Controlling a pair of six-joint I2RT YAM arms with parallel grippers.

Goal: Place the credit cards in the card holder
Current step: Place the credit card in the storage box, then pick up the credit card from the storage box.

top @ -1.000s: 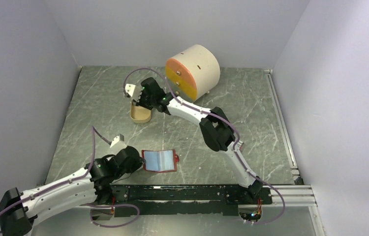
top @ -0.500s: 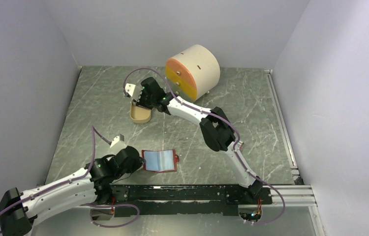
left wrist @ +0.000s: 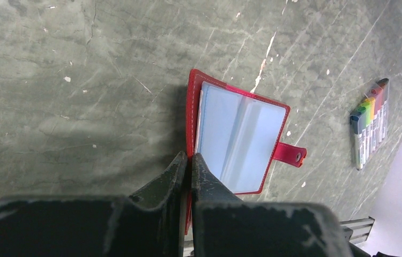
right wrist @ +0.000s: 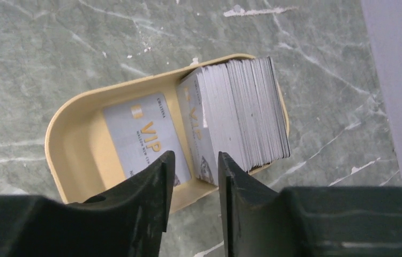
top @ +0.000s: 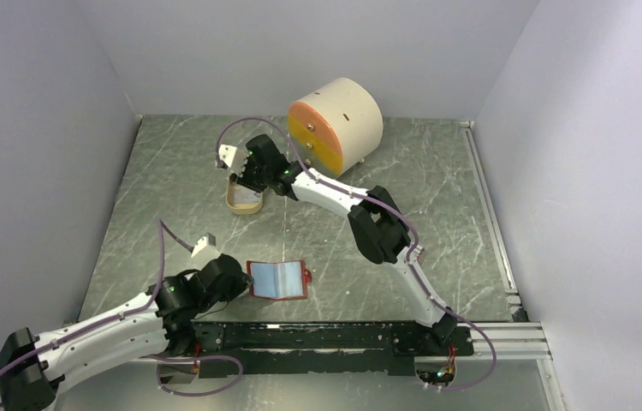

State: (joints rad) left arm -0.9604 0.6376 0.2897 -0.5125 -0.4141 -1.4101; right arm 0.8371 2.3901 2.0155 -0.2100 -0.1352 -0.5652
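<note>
Black fingers of the left hand (left wrist: 188,160) are pressed together on the near-left edge of the card holder (left wrist: 242,139); a red strip of its cover shows between them. The card holder is red and lies open flat on the surface (top: 437,188), pale blue pockets up, snap tab sticking out on the side away from the fingers. It sits near the front edge, just beside the left wrist. A pack of coloured markers (left wrist: 369,126) lies well apart from it, past the tab.

The right hand (right wrist: 194,171) has a narrow gap between its fingers and grips nothing. It hangs over the tan oval tray (right wrist: 75,139) at mid-left of the surface. The credit cards (right wrist: 242,112) are a thick silver-grey stack tilted on edge against the tray's back end. A single card (right wrist: 142,136), silver with gold VIP lettering, lies flat on the tray floor, touching the stack.

The surface is grey-green marble-look with pale veins and scratches. A beige round drawer box (top: 336,124) with orange and yellow fronts stands at the back. Plain pale lilac walls (top: 300,51) close three sides. A black rail (top: 318,336) runs along the near edge.
</note>
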